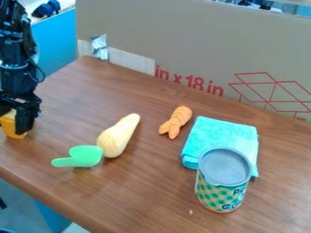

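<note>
At the left edge of the camera view, the black gripper (22,117) hangs low over the table, partly cut off by the frame. A yellow block-like object (12,129) is right at it, partly hidden behind it; whether it is held cannot be told. To the gripper's right, a green scoop-shaped toy (85,156) touches or nearly touches the thick end of a pale yellow, cone-shaped toy (118,135). An orange, braided-looking toy (176,122) lies farther right. Beside it is a folded turquoise cloth (224,134), and a patterned can (222,186) with a grey lid stands upright at its front edge.
The brown wooden table (146,191) has its front edge running down from the left. A large cardboard panel (200,41) with red print stands along the back, with a silvery piece of tape (99,47) on it. Blue surfaces (56,42) show behind the arm.
</note>
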You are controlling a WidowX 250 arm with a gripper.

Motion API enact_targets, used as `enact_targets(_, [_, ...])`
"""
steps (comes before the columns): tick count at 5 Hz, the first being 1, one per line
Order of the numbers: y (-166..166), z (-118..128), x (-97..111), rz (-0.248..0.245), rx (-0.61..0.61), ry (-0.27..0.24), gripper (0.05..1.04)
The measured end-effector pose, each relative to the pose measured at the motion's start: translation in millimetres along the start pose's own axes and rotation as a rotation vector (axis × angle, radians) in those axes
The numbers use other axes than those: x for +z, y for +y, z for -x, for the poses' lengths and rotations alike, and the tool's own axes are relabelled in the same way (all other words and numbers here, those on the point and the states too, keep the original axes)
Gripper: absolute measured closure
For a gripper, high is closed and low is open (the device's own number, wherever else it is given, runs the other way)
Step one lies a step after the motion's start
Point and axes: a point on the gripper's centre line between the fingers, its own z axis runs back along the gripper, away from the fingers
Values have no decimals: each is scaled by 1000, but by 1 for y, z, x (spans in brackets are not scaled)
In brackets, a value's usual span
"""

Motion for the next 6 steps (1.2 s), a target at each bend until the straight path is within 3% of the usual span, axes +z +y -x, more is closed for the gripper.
enact_targets(1, [-3, -3, 1, 31, -26, -76, 358])
enact_targets(2, [-2, 0, 1, 61, 4, -113, 311])
enact_targets(3, [-6, 5, -1, 87, 23, -88, 74])
enact_targets(4, [-5, 5, 18, 80, 42, -145, 73])
enact_targets(5, [-11, 7, 34, 81, 27, -151, 76])
enact_targets(6, [-39, 12, 64, 41, -43, -124, 76])
